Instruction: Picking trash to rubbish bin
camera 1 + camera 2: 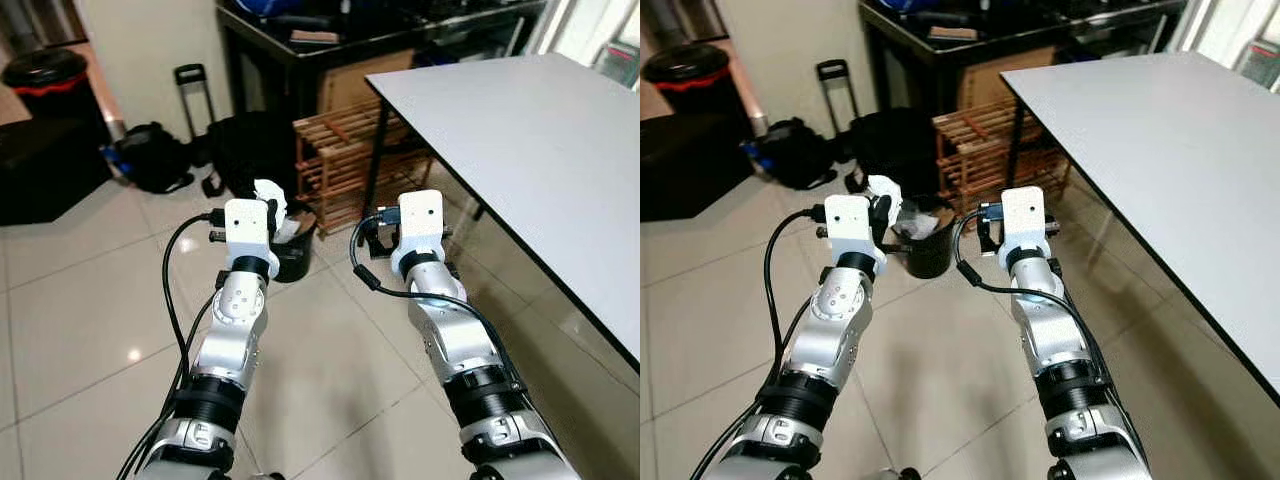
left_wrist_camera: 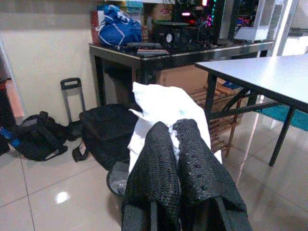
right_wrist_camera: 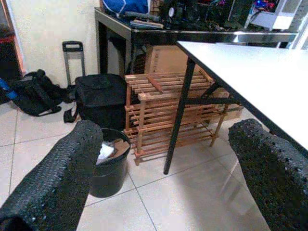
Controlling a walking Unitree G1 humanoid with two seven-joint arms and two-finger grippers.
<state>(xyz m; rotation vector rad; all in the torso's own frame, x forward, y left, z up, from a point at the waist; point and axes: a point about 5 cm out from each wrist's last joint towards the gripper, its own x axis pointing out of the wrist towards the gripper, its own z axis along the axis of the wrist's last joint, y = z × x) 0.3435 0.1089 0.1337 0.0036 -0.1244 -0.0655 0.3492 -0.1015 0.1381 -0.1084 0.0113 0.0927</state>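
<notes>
Paper (image 2: pixel 163 103) pinched in left tool (image 2: pixel 178 132) (lower part hidden), bin (image 3: pixel 107 161) half-hidden, right tool (image 3: pixel 168 163) spread

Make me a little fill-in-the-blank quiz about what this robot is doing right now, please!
1. The left gripper is shut on a crumpled piece of white ____.
2. The right gripper holds nothing, and its fingers are ____.
3. The small black rubbish bin stands on the floor beside a slatted ____ rack.

Missing words: paper; open; wooden
</notes>
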